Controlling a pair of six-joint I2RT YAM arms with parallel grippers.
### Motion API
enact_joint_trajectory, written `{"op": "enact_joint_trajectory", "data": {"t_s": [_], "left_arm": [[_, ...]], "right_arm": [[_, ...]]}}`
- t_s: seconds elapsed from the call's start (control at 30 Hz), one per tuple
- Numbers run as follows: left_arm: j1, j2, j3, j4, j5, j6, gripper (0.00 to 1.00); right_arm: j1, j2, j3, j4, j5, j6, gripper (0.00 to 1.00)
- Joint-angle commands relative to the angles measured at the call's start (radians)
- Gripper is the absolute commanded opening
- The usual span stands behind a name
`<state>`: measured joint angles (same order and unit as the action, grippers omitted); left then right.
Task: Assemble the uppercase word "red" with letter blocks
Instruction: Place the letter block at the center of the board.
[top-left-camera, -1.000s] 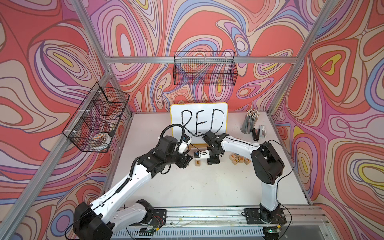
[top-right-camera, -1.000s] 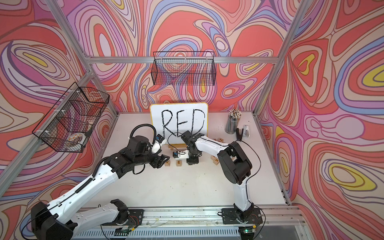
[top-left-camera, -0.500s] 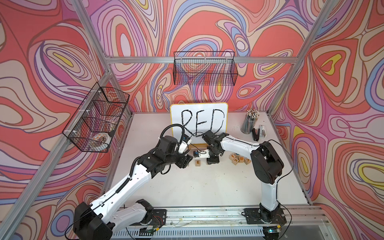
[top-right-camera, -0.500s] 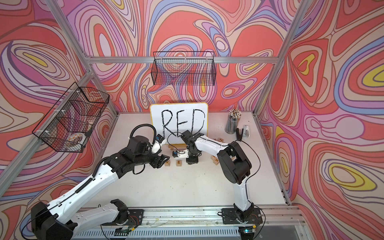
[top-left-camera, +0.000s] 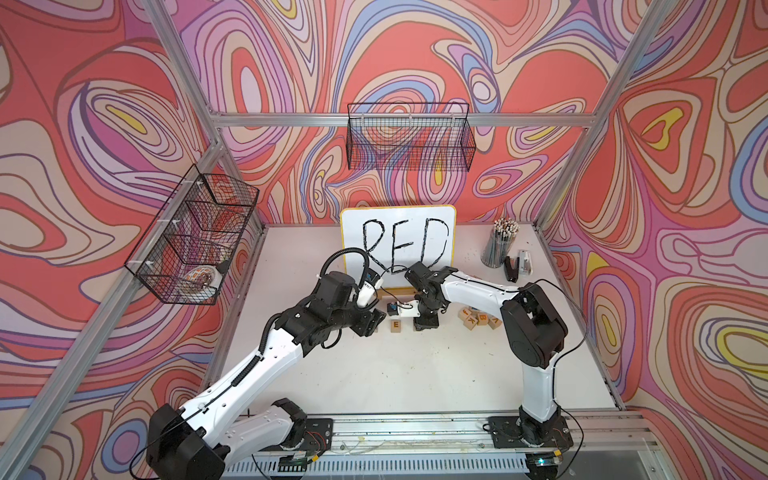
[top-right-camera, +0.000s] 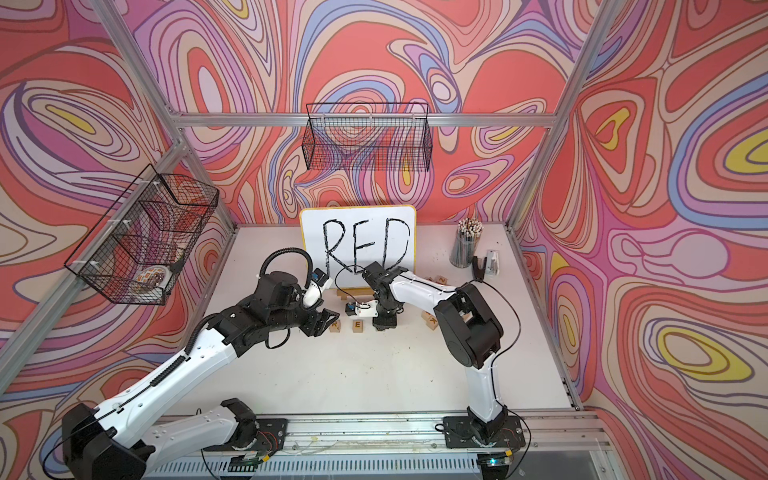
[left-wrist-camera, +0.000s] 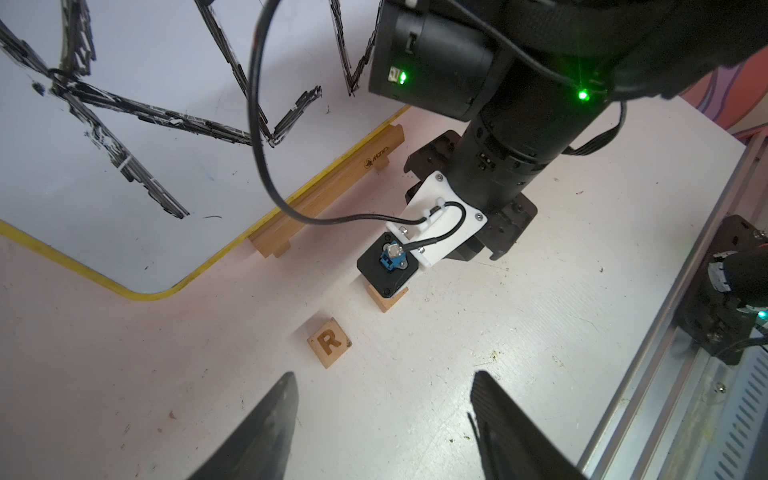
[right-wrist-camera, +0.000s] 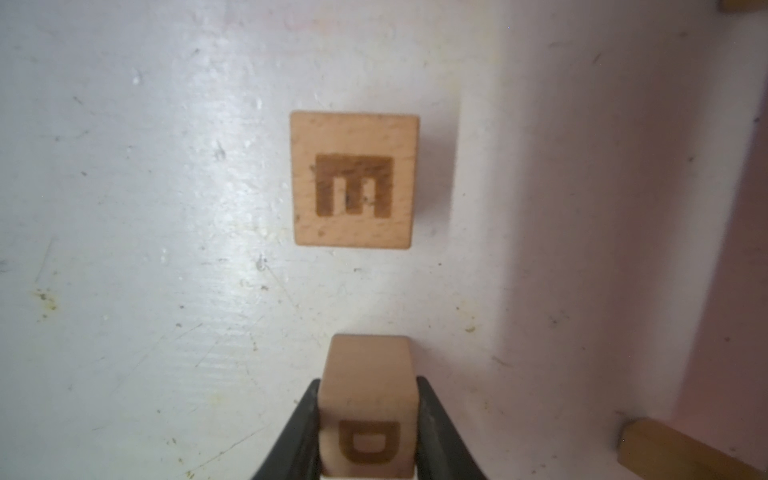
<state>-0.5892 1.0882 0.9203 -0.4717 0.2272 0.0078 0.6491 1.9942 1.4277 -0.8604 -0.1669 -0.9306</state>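
Both top views: R block (top-right-camera: 335, 328) and E block (top-right-camera: 357, 327) side by side on worktop (top-right-camera: 374, 374), in front of whiteboard (top-right-camera: 357, 245). Right claw (top-right-camera: 384, 323) points down just beside E block. Left claw (top-right-camera: 320, 324) low beside R block. Spare blocks (top-left-camera: 478, 318) in heap on right arm's side.

Left wrist: left claw (left-wrist-camera: 382, 376) parted, empty, short of R block (left-wrist-camera: 329, 343).

Right wrist: right claw (right-wrist-camera: 368, 380) clamped on D block (right-wrist-camera: 368, 415), near E block (right-wrist-camera: 354, 179), gap between. Whether D block touches worktop: cannot tell.

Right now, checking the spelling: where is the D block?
In the right wrist view, the D block is clamped in the right gripper, just below the E block.
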Motion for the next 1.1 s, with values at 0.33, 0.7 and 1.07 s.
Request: {"op": "enact_joint_trajectory", "data": {"t_s": [0.33,0.7,1.07], "left_arm": [[-0.009,-0.010,-0.008,-0.022,0.008,0.020,0.67],[-0.009,-0.013,-0.008,-0.021,0.005,0.020,0.65],[-0.009,-0.027,-0.010,-0.019,-0.003,0.019,0.65]], "right_arm": [[0.000,0.009,0.000,-0.009,-0.020,0.009,0.49],[-0.001,-0.023,0.002,-0.014,-0.016,0.005,0.52],[0.000,-0.070,0.013,-0.008,0.001,0.013,0.52]]}}
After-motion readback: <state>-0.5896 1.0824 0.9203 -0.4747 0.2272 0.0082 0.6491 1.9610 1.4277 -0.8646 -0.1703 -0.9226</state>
